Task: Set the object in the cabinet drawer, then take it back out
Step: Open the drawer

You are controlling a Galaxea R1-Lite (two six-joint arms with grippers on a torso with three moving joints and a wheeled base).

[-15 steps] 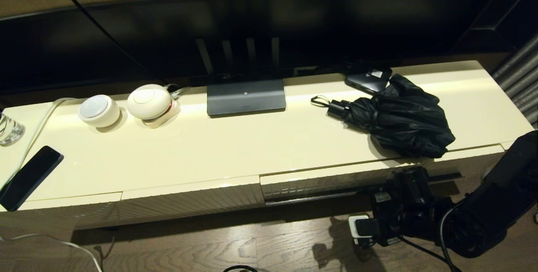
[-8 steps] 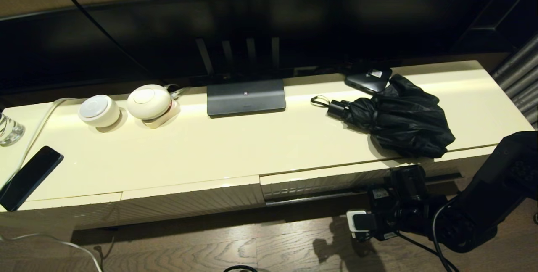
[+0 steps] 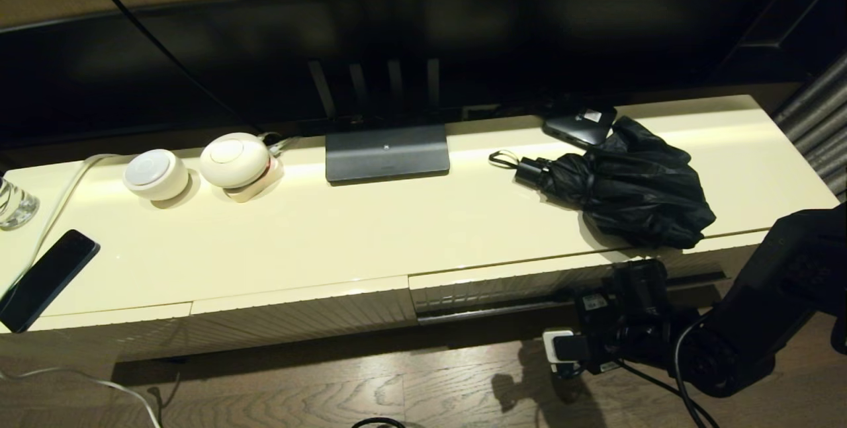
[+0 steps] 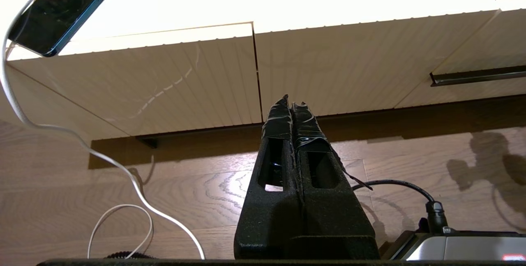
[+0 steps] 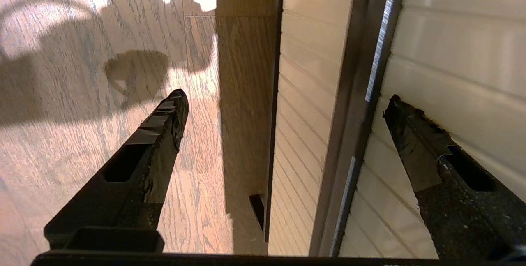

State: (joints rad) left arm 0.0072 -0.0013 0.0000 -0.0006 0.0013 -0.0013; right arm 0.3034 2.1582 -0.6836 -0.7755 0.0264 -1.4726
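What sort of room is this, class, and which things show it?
Probably a living room or hotel room: a low glossy cream TV cabinet bearing a large dark screen, above wood flooring.

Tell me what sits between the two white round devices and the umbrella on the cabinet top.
In the head view, the dark router sits between the white devices and the umbrella.

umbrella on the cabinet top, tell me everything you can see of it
The umbrella is black and compact, folded but not strapped, its loose fabric canopy bunched in a rumpled heap. A short cylindrical handle points left, ending in a thin wrist loop. It lies flat on the glossy cream cabinet top near the right front edge, its far side against a small black box. No gripper touches it.
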